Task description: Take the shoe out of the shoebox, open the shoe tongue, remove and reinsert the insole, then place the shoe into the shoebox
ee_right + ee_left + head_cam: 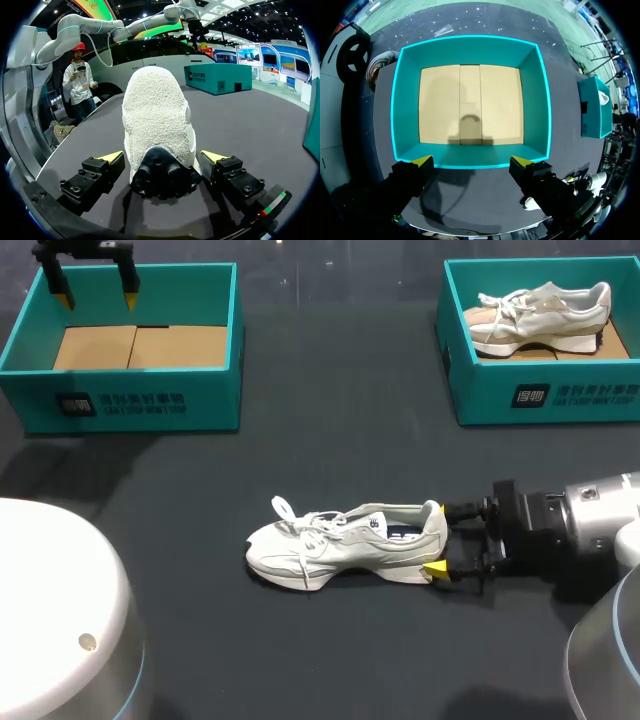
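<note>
Bracketing the heel of the white mesh lace-up shoe (330, 545) at six o'clock with right gripper (161, 156) wide, unclamped; holding left gripper (471, 161) spread above the empty teal cardboard shoebox (200, 390) at ten. Seems unboxed only; leaves later steps.

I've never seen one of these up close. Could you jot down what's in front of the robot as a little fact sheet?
loose shoe: white sneaker, outside both boxes
right tool: open, one finger on either side of the sneaker's heel
left tool: open, above the left shoebox
left shoebox: teal, empty, cardboard floor showing
right shoebox: teal, holds a second sneaker
</note>
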Tool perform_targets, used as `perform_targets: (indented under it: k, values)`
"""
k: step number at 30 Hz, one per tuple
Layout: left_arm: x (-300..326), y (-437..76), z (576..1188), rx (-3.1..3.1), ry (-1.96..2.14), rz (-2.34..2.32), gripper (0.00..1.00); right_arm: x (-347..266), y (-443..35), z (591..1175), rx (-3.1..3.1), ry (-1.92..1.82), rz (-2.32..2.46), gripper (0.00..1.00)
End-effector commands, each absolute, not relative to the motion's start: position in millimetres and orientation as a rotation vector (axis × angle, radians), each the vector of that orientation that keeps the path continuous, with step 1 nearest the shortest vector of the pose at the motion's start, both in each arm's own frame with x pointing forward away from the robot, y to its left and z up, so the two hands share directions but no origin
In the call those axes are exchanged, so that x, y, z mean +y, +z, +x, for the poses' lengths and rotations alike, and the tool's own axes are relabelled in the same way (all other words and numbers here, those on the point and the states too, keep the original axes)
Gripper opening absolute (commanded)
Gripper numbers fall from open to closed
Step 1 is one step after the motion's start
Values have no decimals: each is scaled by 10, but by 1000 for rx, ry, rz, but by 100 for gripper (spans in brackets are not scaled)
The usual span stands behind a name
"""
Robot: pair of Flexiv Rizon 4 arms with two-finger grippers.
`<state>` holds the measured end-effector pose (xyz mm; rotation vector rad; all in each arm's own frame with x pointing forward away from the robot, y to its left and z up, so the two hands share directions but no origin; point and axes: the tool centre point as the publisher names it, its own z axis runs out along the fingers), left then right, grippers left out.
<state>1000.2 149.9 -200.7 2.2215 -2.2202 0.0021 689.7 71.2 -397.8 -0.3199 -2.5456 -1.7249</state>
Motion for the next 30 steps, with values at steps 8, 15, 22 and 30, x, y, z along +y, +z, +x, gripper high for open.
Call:
perform_targets:
  k: [8,15,22,30]
  values:
    - [1498,-2003,10001,-2221,1,2222,100,831,-4038,6924,-2523,-1733,-293,100]
    - [1498,-2003,10001,-2221,1,2222,100,914,-4054,6886,-2511,-1736,-280,100]
    - [1498,-2003,10001,-2221,1,2222,100,990,-4052,6894,-2510,-1741,-259,100]
    - [1498,-2003,10001,-2221,1,2222,100,1032,-4086,6910,-2500,-1748,-245,100]
